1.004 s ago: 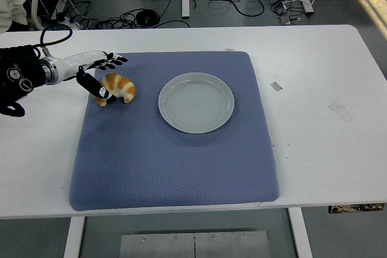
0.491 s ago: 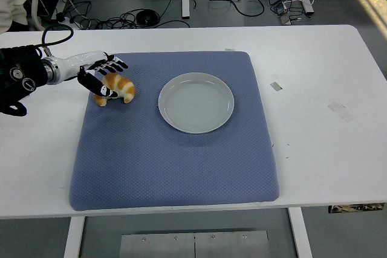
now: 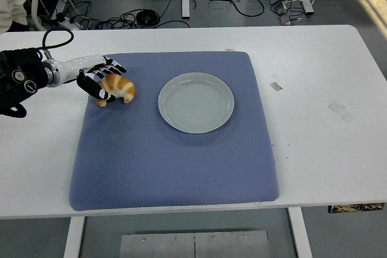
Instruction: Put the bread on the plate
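Change: left hand [image 3: 97,80] has closed its fingers [image 3: 104,94] around bread [image 3: 117,88]; before, spread.
Meaning: grasp forming; plate [image 3: 196,102] waits at 3 o'clock.

Left arm comes in low from the left edge, wrist pretty much level. The left hand [image 3: 98,81] has its fingers [image 3: 115,66] curling downward, thumb tucked underneath. Right arm isn't showing at all.

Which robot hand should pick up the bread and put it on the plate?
The left hand. It is already at the bread, fingers curling around its left end on the blue mat. The plate lies empty just to the bread's right. No right hand is in view.
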`<action>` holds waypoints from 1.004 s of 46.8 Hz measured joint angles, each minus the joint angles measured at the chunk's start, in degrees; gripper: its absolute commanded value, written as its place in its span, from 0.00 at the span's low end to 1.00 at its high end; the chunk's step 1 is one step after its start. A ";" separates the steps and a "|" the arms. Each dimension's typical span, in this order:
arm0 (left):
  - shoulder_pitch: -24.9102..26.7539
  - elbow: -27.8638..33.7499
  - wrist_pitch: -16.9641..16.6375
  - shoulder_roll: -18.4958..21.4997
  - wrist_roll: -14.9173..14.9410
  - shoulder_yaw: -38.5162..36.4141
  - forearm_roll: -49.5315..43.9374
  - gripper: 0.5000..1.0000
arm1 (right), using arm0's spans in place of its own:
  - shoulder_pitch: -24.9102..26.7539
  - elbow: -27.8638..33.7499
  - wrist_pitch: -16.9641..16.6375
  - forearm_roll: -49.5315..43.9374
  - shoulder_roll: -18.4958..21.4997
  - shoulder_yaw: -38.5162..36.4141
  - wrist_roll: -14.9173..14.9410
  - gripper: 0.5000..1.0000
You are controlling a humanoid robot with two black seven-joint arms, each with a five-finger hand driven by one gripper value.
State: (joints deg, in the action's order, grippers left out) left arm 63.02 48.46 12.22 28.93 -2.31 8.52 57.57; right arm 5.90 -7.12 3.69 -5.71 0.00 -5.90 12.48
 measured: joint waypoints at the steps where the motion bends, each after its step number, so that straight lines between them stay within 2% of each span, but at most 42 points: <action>1: 0.00 -0.02 0.00 0.00 0.00 0.00 0.00 0.47 | -0.01 0.00 0.00 0.00 0.00 0.00 0.00 1.00; 10: 0.14 -0.20 -0.15 -0.10 -0.03 0.01 -0.01 0.20 | 0.00 0.00 0.00 0.00 0.00 -0.02 0.00 1.00; 15: 0.49 -0.31 -0.60 -0.10 -0.03 0.08 -0.08 0.17 | 0.00 0.00 0.00 0.00 0.00 -0.02 0.00 1.00; 17: 0.55 -0.31 -0.82 -0.10 -0.01 0.09 -0.08 0.14 | -0.01 0.00 0.00 0.00 0.00 -0.01 0.00 1.00; 28: 3.10 -0.24 -1.07 -0.35 0.02 0.12 -0.25 0.13 | -0.01 0.00 0.00 0.00 0.00 -0.03 0.00 1.00; 47: 8.03 -0.19 -0.98 -7.22 0.02 -2.17 -0.21 0.13 | 0.00 0.00 0.00 0.00 0.00 -0.03 0.00 1.00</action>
State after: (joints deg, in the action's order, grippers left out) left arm 71.05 48.27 11.25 21.70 -2.29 6.34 57.36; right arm 5.89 -7.12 3.69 -5.71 0.00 -5.93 12.47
